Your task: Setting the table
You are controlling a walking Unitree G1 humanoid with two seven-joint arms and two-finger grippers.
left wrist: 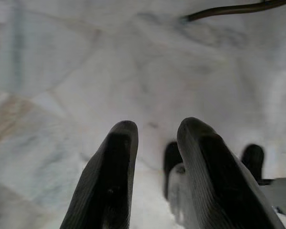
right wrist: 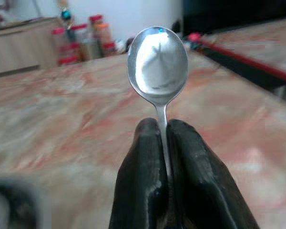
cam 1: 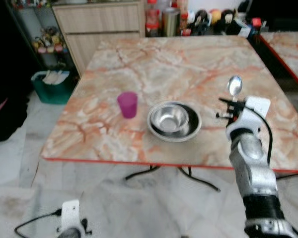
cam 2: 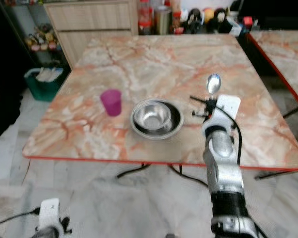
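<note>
step: carrying spoon to place setting | right gripper (right wrist: pixel 166 157) pinching spoon (right wrist: pixel 158 62) by its handle, bowl end up | steel bowl (cam 1: pixel 174 120) just to its left on table (cam 1: pixel 188 59) | next: lower spoon flat beside bowl | left gripper (left wrist: pixel 155 167) idle near floor, fingers slightly apart

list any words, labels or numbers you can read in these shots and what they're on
No text can be read in any view.
The bottles and jars behind the table have labels too small and blurred to read.
The pink cup, steel bowl and spoon in the right gripper carry none.
</note>
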